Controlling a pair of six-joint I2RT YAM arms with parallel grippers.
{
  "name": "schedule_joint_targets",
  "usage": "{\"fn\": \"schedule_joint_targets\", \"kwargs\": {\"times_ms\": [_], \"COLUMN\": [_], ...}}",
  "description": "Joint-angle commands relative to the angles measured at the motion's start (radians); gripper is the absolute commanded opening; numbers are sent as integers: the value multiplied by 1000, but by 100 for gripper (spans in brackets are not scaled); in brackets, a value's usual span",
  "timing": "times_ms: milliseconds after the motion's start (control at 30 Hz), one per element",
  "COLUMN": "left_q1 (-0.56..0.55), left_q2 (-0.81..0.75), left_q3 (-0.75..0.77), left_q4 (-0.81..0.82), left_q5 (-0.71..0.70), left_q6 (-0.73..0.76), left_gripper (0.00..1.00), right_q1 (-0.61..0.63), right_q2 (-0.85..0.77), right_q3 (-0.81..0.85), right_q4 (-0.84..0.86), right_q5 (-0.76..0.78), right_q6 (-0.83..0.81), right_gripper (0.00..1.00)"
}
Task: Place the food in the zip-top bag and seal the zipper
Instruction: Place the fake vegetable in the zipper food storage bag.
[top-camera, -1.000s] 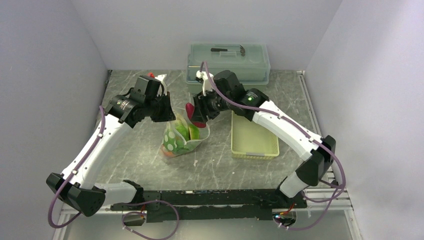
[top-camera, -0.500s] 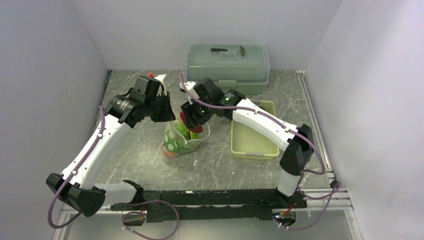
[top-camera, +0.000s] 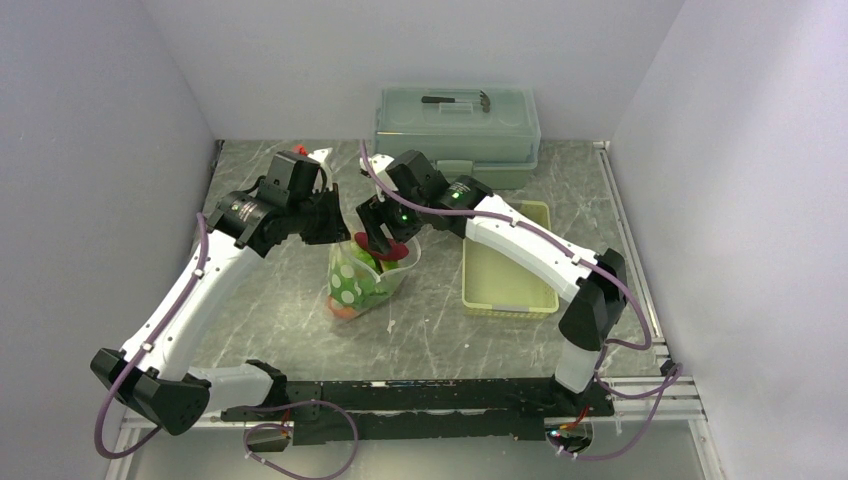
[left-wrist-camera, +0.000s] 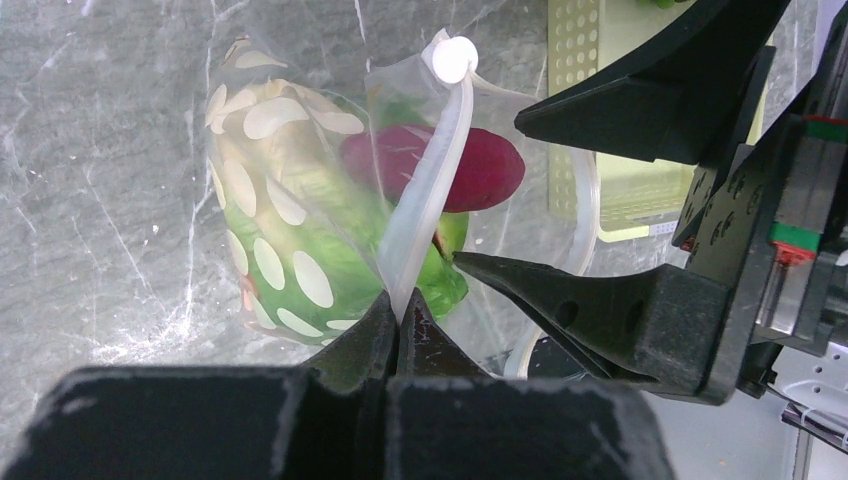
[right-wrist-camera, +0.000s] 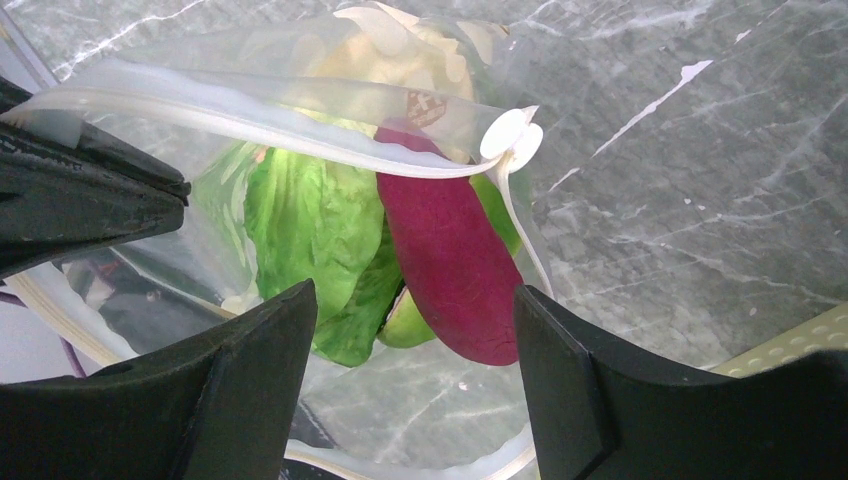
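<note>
The zip-top bag (top-camera: 352, 285) stands upright on the marble table, its mouth held open. My left gripper (left-wrist-camera: 400, 312) is shut on the zipper (left-wrist-camera: 425, 210) strip at the mouth's near edge. My right gripper (right-wrist-camera: 412, 300) hangs open just above the mouth, with nothing between its fingers. The magenta root (right-wrist-camera: 450, 260) lies free in the bag's opening, leaning on the lettuce (right-wrist-camera: 310, 220) and a green fruit (right-wrist-camera: 405, 330). In the top view the root (top-camera: 393, 250) pokes out at the rim below the right gripper (top-camera: 378, 235). An orange-red piece (top-camera: 343, 311) shows at the bag's bottom.
A pale yellow-green perforated tray (top-camera: 505, 285) lies right of the bag. A lidded grey-green box (top-camera: 455, 120) stands at the back wall. A small white scrap (top-camera: 390, 325) lies in front of the bag. Both arms crowd over the bag.
My right gripper moved left over the bag with the magenta root, then opened; the root now rests in the bag's mouth. The left gripper kept its hold on the edge.
</note>
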Motion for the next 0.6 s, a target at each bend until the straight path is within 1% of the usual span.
{"fn": "schedule_joint_targets", "kwargs": {"times_ms": [0, 233, 267, 467, 567], "left_q1": [4, 4, 4, 4, 5], "left_q2": [-32, -29, -29, -27, -28], "left_q3": [12, 14, 14, 11, 13], "left_q4": [29, 29, 30, 30, 28], "left_q5": [-1, 1, 3, -3, -3], "left_q6": [-14, -13, -13, -10, -7], "left_gripper": [0, 0, 0, 0, 0], "right_q1": [3, 3, 3, -5, -23], "right_q2": [-67, -189, -207, -310, -353], "right_q3": [26, -44, -54, -116, -147], "right_q4": [52, 69, 68, 51, 43], "right_q5": [45, 149, 183, 343, 390], "right_q6": [13, 30, 30, 9, 0], "right_gripper": [75, 75, 76, 81, 84]}}
